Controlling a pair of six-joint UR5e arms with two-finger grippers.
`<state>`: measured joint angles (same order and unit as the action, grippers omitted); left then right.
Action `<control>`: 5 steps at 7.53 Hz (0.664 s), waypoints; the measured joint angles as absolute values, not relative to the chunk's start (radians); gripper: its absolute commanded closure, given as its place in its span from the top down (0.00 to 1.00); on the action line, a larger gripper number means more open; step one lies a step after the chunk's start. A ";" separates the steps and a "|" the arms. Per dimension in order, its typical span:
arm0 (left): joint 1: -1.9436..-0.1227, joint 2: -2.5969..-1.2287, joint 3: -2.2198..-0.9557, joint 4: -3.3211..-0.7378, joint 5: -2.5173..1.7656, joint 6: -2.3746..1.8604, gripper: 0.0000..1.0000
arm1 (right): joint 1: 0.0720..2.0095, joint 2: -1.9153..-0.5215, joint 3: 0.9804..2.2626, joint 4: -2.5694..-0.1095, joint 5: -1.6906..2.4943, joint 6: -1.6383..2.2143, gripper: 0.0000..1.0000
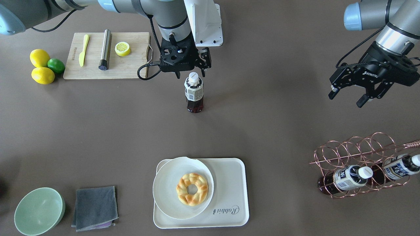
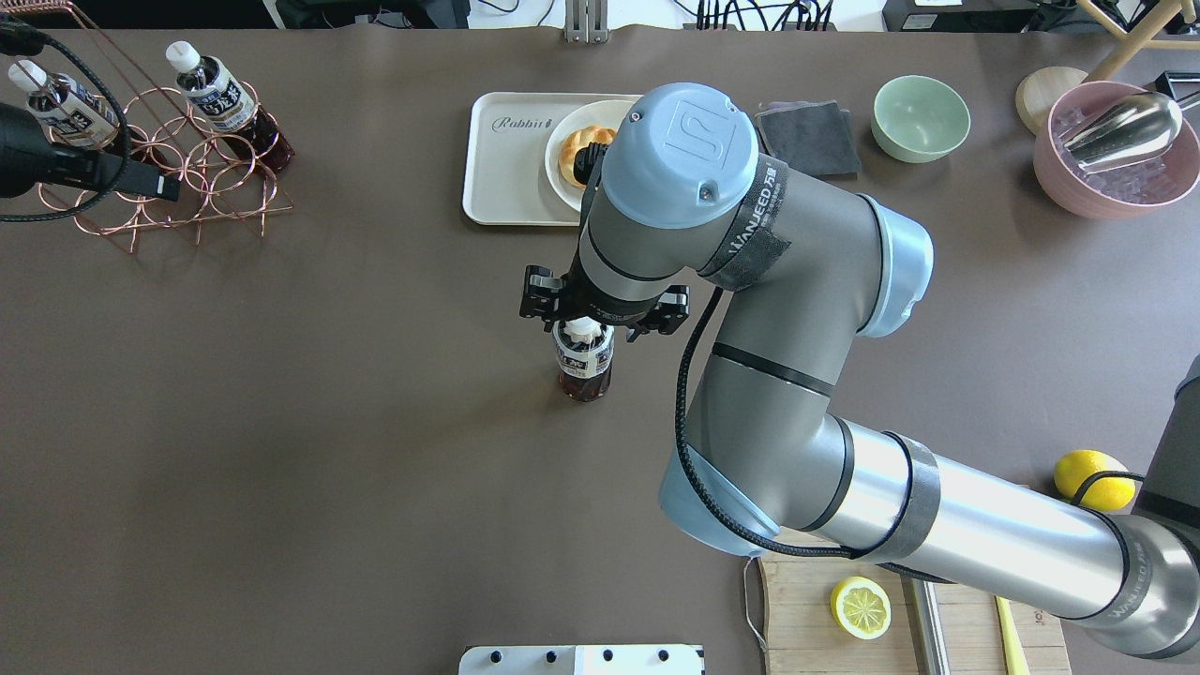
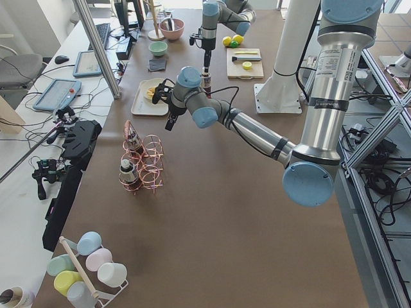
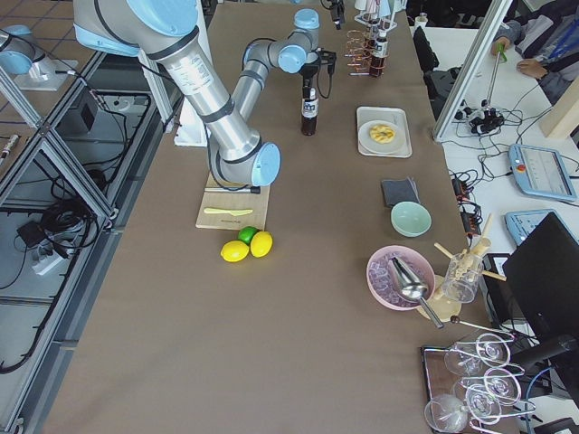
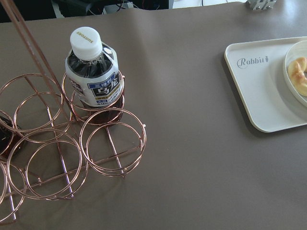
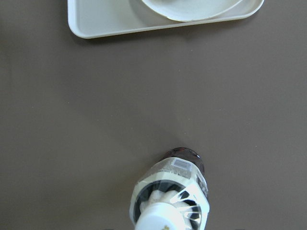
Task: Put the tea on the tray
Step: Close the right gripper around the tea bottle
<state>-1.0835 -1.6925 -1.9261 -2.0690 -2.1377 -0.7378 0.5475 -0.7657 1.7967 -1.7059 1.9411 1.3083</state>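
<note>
One tea bottle (image 1: pixel 194 93) stands upright on the brown table, mid-table, far from the tray; it also shows in the overhead view (image 2: pixel 583 361) and the right wrist view (image 6: pixel 170 196). My right gripper (image 1: pixel 192 71) hangs just above its white cap, jaws spread to either side, not gripping it. The cream "Rabbit" tray (image 1: pixel 229 183) lies at the operators' edge and carries a round white plate (image 1: pixel 167 186) with a doughnut (image 1: pixel 192 189). My left gripper (image 1: pixel 346 98) is open and empty, in the air over the copper rack (image 1: pixel 354 154).
The rack holds two more tea bottles (image 1: pixel 349 177) (image 1: pixel 398 167). A cutting board (image 1: pixel 128 65) with knife, metal rod and lemon half lies near the right arm, with lemons (image 1: pixel 39 58) beside it. A green bowl (image 1: pixel 39 211) and grey cloth (image 1: pixel 95 207) lie beside the tray.
</note>
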 measured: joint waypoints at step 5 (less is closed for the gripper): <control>-1.095 -1.613 -1.921 -2.148 -2.140 -0.728 0.97 | 0.561 -0.682 1.795 -1.815 1.933 1.288 0.00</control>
